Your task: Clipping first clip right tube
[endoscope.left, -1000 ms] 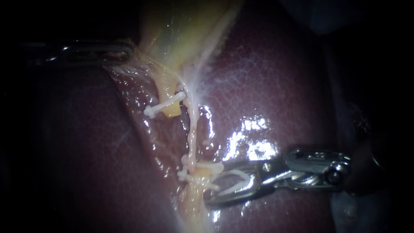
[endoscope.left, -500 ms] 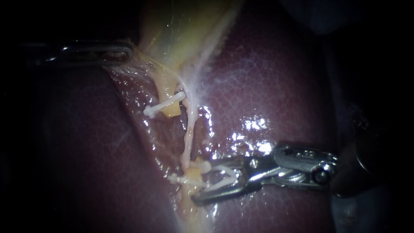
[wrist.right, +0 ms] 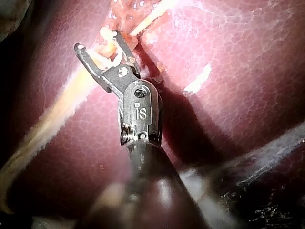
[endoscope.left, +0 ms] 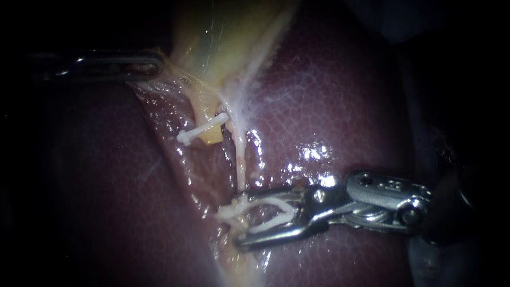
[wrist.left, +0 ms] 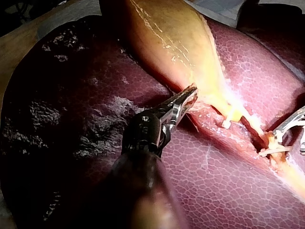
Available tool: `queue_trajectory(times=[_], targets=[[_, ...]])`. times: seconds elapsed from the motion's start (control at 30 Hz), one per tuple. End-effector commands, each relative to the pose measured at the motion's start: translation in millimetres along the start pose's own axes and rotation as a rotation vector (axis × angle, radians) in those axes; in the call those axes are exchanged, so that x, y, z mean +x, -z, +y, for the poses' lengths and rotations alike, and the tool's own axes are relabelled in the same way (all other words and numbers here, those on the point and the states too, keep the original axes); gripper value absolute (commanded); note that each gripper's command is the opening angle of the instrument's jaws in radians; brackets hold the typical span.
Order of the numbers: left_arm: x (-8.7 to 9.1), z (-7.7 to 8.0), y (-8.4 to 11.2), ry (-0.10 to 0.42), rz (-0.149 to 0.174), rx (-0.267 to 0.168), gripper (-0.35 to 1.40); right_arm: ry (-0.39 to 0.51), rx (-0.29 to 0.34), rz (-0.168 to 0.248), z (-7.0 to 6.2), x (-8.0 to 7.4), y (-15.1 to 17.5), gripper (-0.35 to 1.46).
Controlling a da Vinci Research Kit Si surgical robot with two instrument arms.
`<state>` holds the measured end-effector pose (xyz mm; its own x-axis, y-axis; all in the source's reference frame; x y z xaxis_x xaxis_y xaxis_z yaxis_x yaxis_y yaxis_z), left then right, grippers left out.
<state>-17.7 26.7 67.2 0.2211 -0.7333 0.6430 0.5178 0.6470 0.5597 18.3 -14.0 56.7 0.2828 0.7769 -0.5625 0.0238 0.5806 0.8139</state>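
On the right tube (endoscope.left: 240,159), low on the liver (endoscope.left: 329,106), my right tool (endoscope.left: 238,220) gripped an open white clip (endoscope.left: 273,204) set astride it, not yet squeezed shut; my left tool (endoscope.left: 151,64) held the gallbladder (endoscope.left: 223,37); closing remained.

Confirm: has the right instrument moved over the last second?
Yes. The right instrument has slid leftward, carrying its open clip across the tube, judged against the placed clip higher up, which hasn't shifted.
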Motion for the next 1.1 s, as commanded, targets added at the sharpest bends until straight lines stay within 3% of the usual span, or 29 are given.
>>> queue_trajectory(times=[0.03,0.37,0.77,0.9,1.1], targets=[[0.0,0.0,0.0,0.0,0.0,0.0,-0.35,0.0,0.0,-0.001,0.1,-0.2,-0.1,0.5],[0.1,0.0,0.0,0.0,0.0,0.0,-0.35,0.0,0.009,-0.004,0.1,-0.1,0.3,0.5],[0.1,0.0,0.1,0.0,0.0,0.0,-0.35,0.0,-0.007,0.005,0.3,1.9,4.4,0.5],[0.1,0.0,0.1,0.0,0.0,0.0,-0.35,0.0,-0.01,0.008,1.0,1.5,4.9,0.5],[0.1,0.0,0.2,0.0,0.0,0.0,-0.35,0.008,-0.02,-0.021,1.9,0.2,4.8,0.5]])
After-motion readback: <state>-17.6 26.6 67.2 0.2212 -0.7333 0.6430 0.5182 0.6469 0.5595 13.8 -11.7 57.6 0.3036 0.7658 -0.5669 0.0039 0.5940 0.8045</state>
